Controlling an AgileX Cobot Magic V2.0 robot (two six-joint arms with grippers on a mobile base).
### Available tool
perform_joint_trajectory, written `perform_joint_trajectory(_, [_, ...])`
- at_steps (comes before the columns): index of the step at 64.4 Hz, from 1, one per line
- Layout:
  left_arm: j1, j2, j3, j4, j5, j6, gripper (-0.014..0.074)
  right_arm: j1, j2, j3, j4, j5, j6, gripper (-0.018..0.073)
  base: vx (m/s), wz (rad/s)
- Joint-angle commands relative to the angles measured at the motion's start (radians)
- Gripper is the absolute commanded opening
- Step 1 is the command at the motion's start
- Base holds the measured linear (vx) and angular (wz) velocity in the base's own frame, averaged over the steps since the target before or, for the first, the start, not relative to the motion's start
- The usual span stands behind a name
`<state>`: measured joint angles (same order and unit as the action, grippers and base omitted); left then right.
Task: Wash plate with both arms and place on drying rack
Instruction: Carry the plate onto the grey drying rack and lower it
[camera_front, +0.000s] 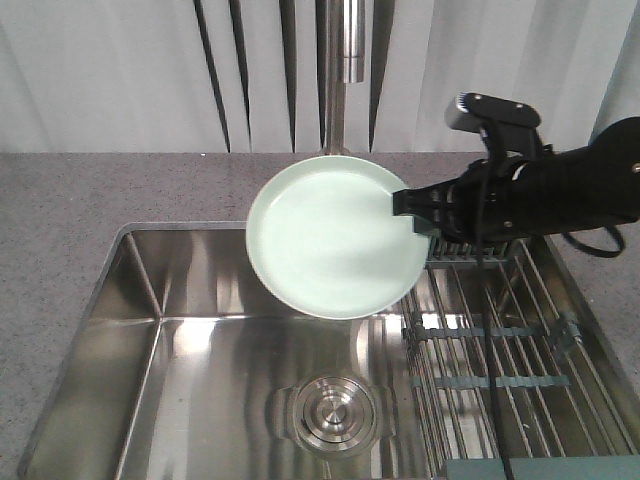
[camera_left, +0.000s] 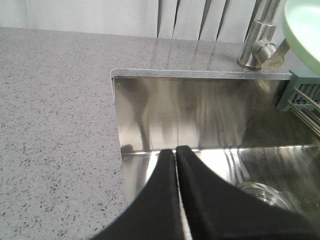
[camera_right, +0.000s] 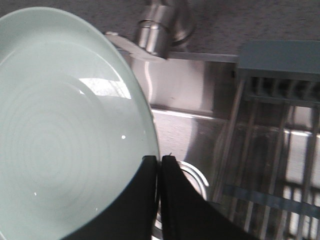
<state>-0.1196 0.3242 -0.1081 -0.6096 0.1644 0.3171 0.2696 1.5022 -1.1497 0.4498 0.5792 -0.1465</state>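
The pale mint-green plate (camera_front: 335, 235) hangs tilted over the sink, just under the faucet spout (camera_front: 346, 60). My right gripper (camera_front: 418, 215) is shut on its right rim. In the right wrist view the plate (camera_right: 65, 130) fills the left side, its edge pinched between the black fingers (camera_right: 150, 172) of the right gripper (camera_right: 160, 160). A sliver of the plate (camera_left: 305, 27) shows at the top right of the left wrist view. My left gripper (camera_left: 176, 151) is shut on nothing, over the sink's left part. The drying rack (camera_front: 500, 340) of steel rods lies across the sink's right side.
The steel sink (camera_front: 200, 350) has a round drain (camera_front: 335, 410) at its bottom. Grey speckled countertop (camera_left: 55, 125) surrounds it. The faucet base (camera_left: 257, 47) stands behind the basin. A grey-green caddy (camera_right: 280, 60) sits at the rack's far end.
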Motion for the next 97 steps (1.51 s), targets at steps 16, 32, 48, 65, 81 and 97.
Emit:
perform_joint_trajectory(16, [-0.002,0.009,-0.029,-0.017,-0.066,-0.004,-0.0006,-0.010,-0.205,0.017,-0.076,0.272,-0.007,-0.0001,0.00,0.00])
perform_joint_trajectory(32, [-0.002,0.009,-0.029,-0.017,-0.063,-0.004,-0.0006,0.211,-0.148,0.028,-0.074,0.067,0.111,-0.0001,0.00,0.00])
perform_joint_trajectory(48, [-0.002,0.009,-0.029,-0.017,-0.062,-0.004,-0.0006,0.190,-0.040,0.025,-0.099,-0.239,0.136,-0.0001,0.00,0.00])
perform_joint_trajectory(65, [-0.002,0.009,-0.029,-0.017,-0.062,-0.004,-0.0006,-0.004,-0.122,0.027,-0.209,-0.059,0.135,-0.0001,0.00,0.00])
perform_joint_trajectory(81, [-0.002,0.009,-0.029,-0.017,-0.062,-0.004,-0.0006,-0.167,-0.235,0.027,-0.501,0.133,0.200,-0.0001,0.00,0.00])
perform_joint_trajectory(97, [-0.002,0.009,-0.029,-0.017,-0.062,-0.004,-0.0006,-0.227,-0.188,0.026,-0.687,0.153,0.221,-0.0001,0.00,0.00])
